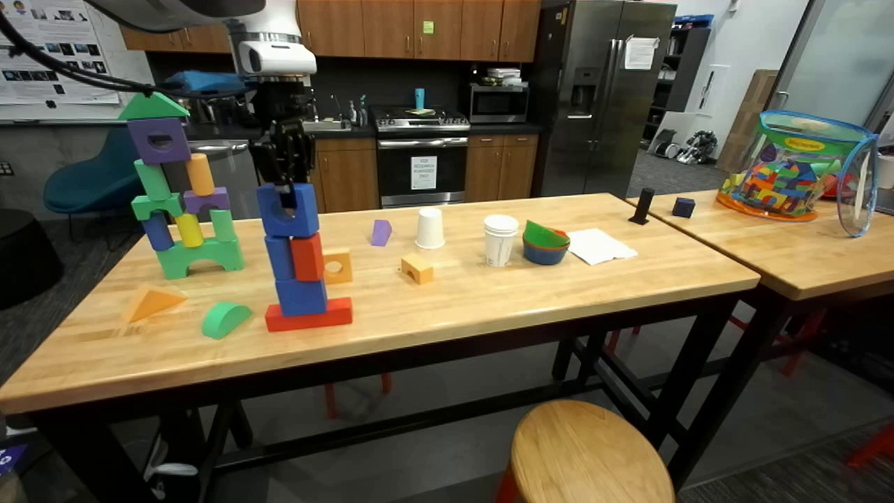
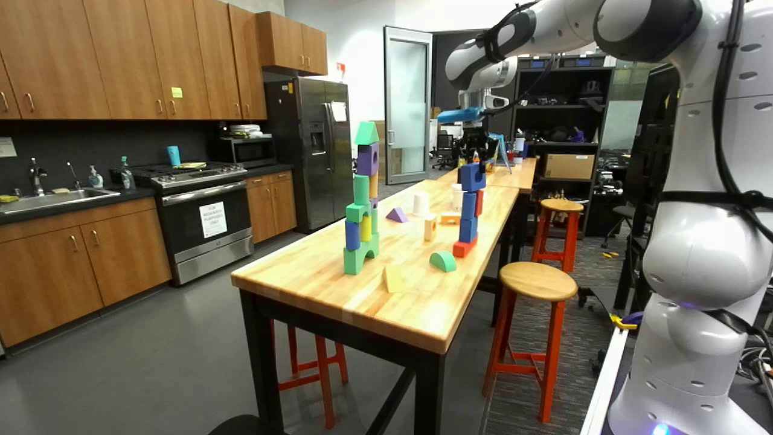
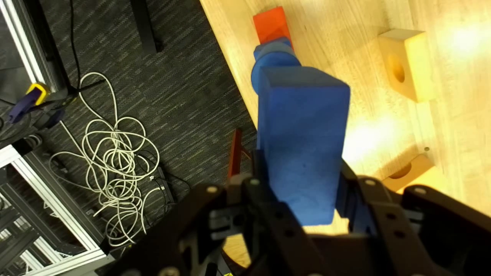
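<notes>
My gripper (image 1: 285,183) points down over the top of a block tower. Its fingers lie against both sides of a blue block with a cut-out (image 1: 304,213), with no clear gap in the wrist view (image 3: 305,126). The block looks to rest on an upright blue block (image 1: 279,257) and an upright red block (image 1: 307,257). Below them are another blue block (image 1: 302,297) and a long red base block (image 1: 309,316), which shows partly in the wrist view (image 3: 270,25). In an exterior view the gripper (image 2: 476,158) also meets the blue block (image 2: 468,178) at the tower's top.
A taller tower with a green arch base (image 1: 199,257) and green triangle top (image 1: 154,106) stands nearby. An orange triangle (image 1: 152,304), green half-round (image 1: 225,320), yellow blocks (image 1: 419,271), purple block (image 1: 380,232), cups (image 1: 430,228) and bowls (image 1: 545,253) lie about. The table edge is close.
</notes>
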Available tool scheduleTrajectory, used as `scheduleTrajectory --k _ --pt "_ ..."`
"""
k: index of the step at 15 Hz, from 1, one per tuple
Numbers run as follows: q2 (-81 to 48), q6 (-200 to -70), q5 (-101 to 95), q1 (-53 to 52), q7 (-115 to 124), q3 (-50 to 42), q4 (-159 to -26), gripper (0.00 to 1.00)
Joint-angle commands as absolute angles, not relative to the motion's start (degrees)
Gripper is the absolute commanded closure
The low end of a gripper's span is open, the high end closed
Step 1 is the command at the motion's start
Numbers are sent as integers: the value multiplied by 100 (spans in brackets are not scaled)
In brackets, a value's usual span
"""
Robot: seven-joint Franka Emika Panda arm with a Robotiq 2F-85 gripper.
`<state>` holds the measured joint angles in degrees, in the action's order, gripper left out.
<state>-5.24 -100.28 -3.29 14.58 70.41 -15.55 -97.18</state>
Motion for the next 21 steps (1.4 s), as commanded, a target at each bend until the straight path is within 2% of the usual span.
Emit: scheduleTrajectory --k 1,2,21 --pt "-538 -10005 -324 1456 7032 -1564 -9688 60" --pt "-538 -10005 -324 1456 7032 -1564 -9688 85" --pt "-585 -10053 -44 1527 6555 -1595 -9680 85"
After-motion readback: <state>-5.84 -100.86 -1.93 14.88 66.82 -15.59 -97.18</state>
